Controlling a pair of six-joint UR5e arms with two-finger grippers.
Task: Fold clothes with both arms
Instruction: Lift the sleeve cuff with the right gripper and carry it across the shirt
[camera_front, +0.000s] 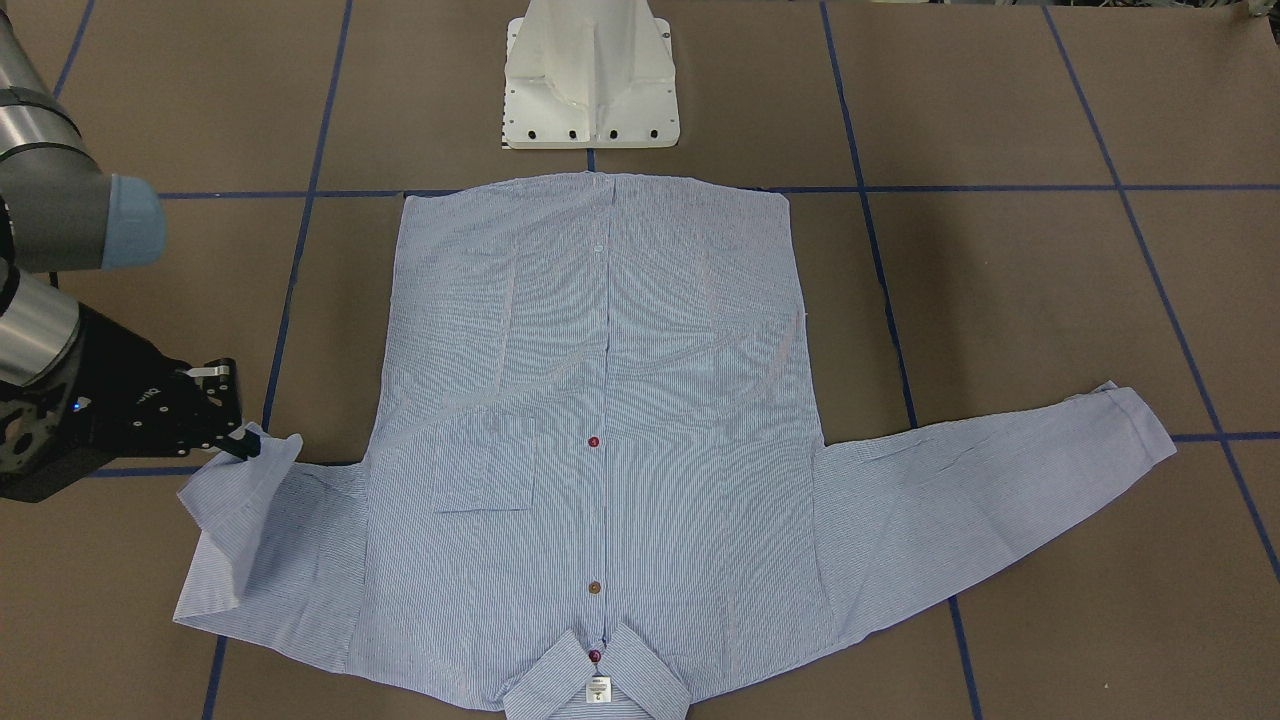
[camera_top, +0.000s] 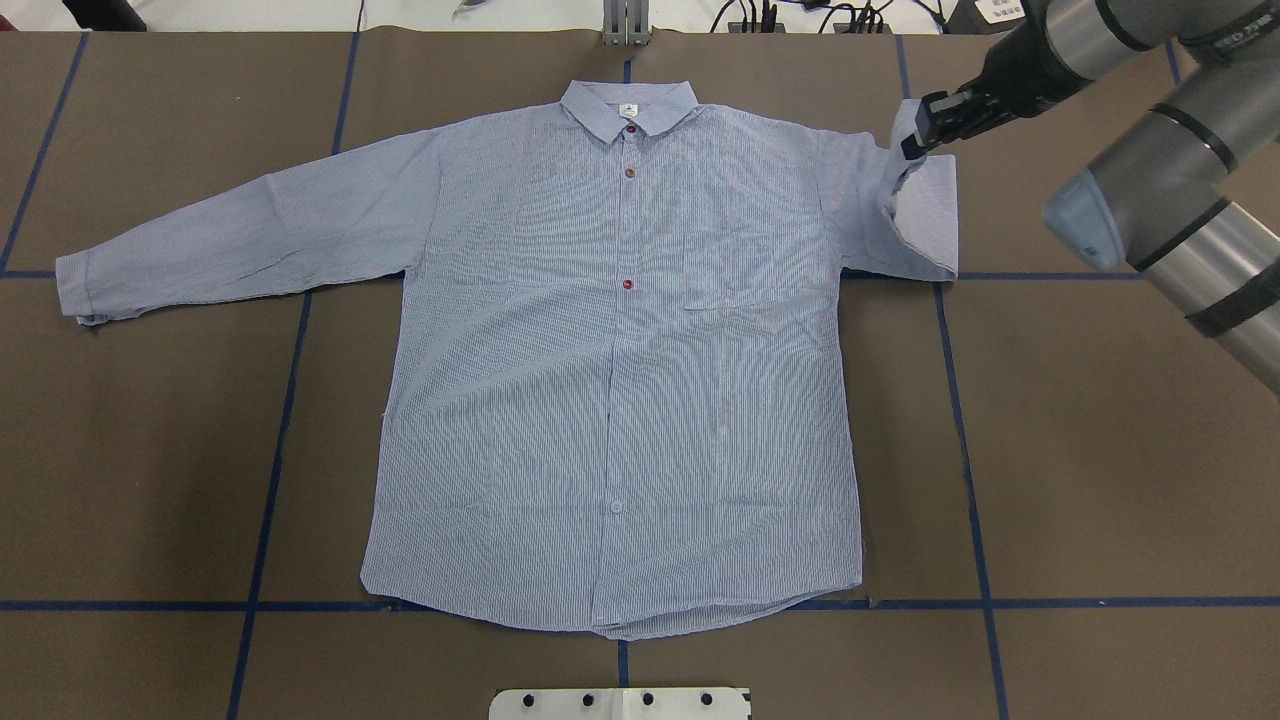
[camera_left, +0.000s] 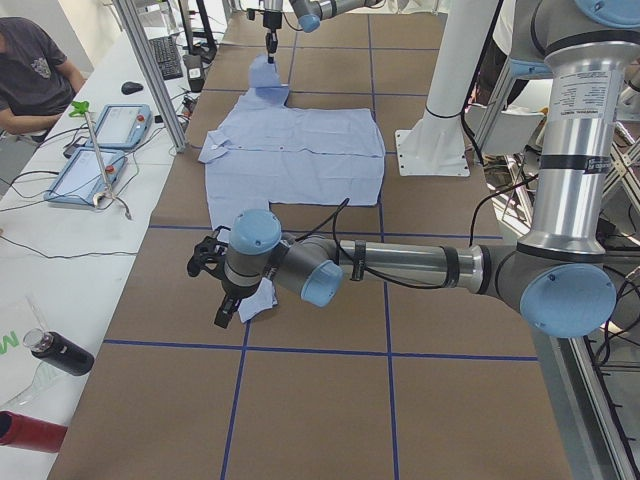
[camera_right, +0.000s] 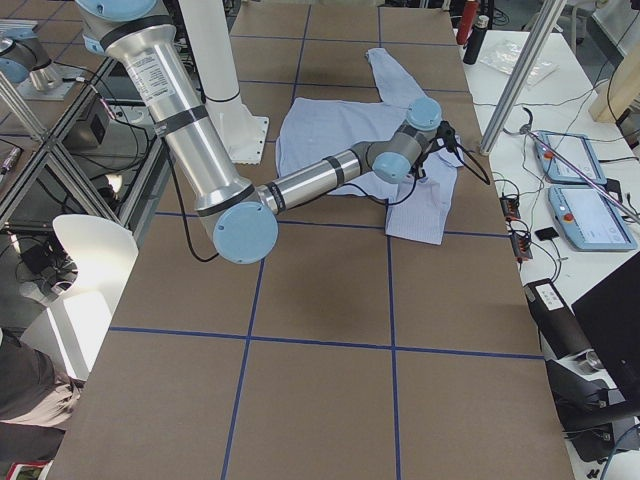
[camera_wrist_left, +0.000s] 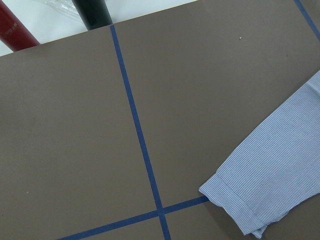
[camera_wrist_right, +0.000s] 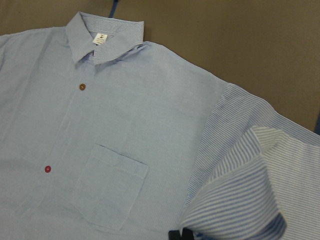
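We see the shirt (camera_front: 600, 420) lying flat and front up in the middle of the table (camera_front: 1050, 300). Its collar (camera_front: 595, 680) is on the far side from the robot and its hem is near the white base (camera_front: 590, 90). The cloth is thin, with fine blue and white stripes and soft creases. It has a square chest pocket (camera_front: 480, 465), dark red buttons (camera_front: 593, 441) and a small white label (camera_front: 597, 690) inside the neck.

The sleeve on the robot's left (camera_front: 1000, 480) is stretched straight out, and its cuff (camera_wrist_left: 235, 200) lies flat beside a crossing of blue tape (camera_wrist_left: 145, 155). The sleeve on the robot's right (camera_front: 250, 540) is bent back toward the body of the shirt, with its end raised off the table.

The right gripper (camera_front: 240, 440) has its black fingers closed on that raised cuff. The left gripper (camera_left: 226, 305) hangs over the other cuff, and its fingers are wide open. Nothing lies on the shirt's body.

The table top is matt brown, and the tape divides it into large squares. A white bench runs along one side, holding two handheld screens (camera_left: 85, 172), a red bottle (camera_left: 30, 432) and a dark bottle (camera_left: 60, 353). A person (camera_left: 30, 75) sits beyond it.
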